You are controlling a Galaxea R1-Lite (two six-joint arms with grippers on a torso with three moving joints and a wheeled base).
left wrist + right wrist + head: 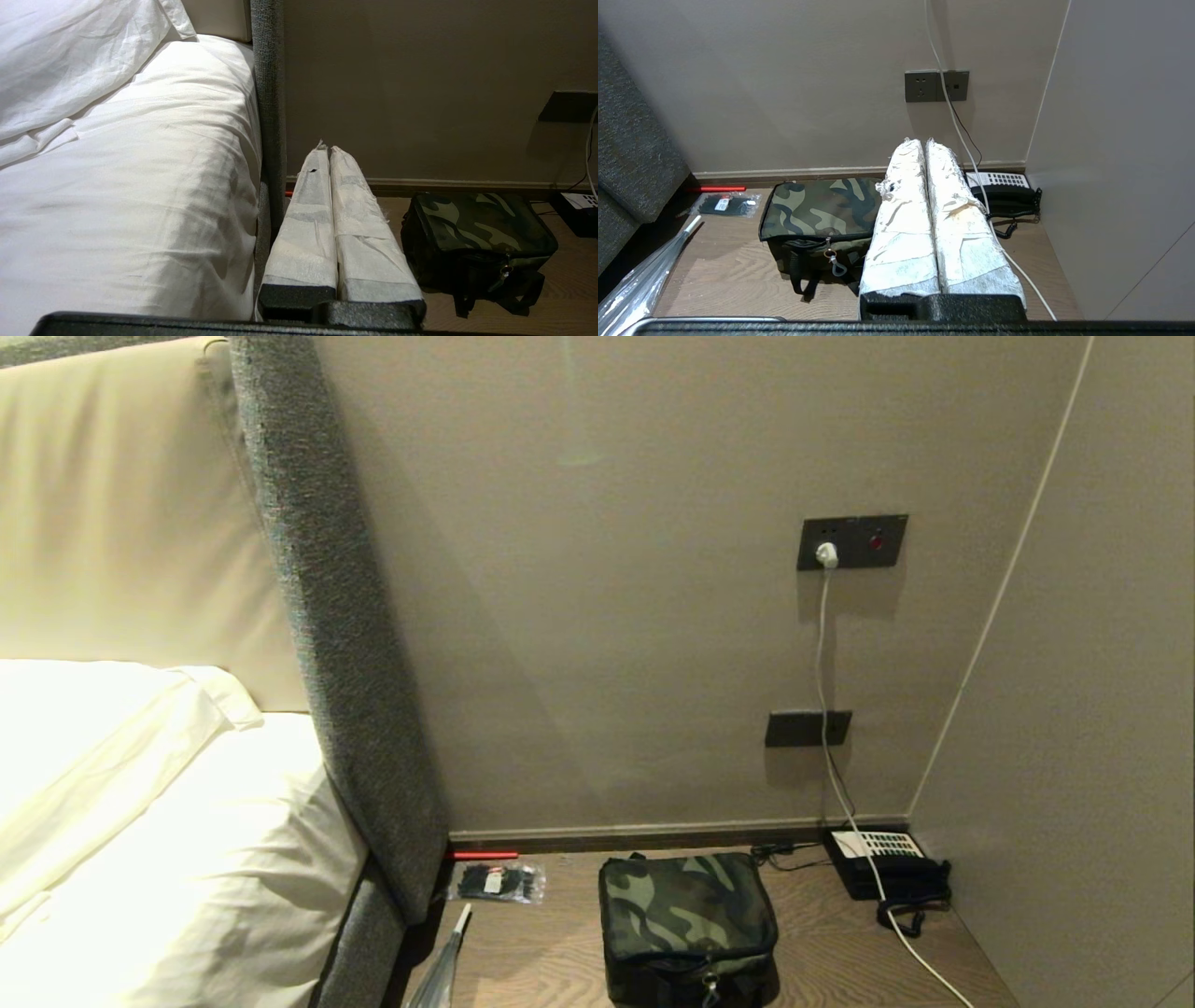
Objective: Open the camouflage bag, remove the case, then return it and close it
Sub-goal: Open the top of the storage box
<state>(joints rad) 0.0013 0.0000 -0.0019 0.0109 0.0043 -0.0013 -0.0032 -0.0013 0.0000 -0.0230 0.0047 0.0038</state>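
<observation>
One camouflage bag [688,924], zipped shut, on the wooden desk [840,952] by the wall; black telephone [887,863] at the right, clear packet [498,881] at the left, bed [168,840] beyond. Left wrist view: left gripper [330,151], jaws together, empty, raised beside the bed edge, well apart from the bag. Right wrist view: right gripper [924,143], jaws together, empty, above the desk between bag and telephone.

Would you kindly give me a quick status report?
Left gripper and right gripper shut, empty, off the bag. Bag zipped. Phone and white cable beside it.
</observation>
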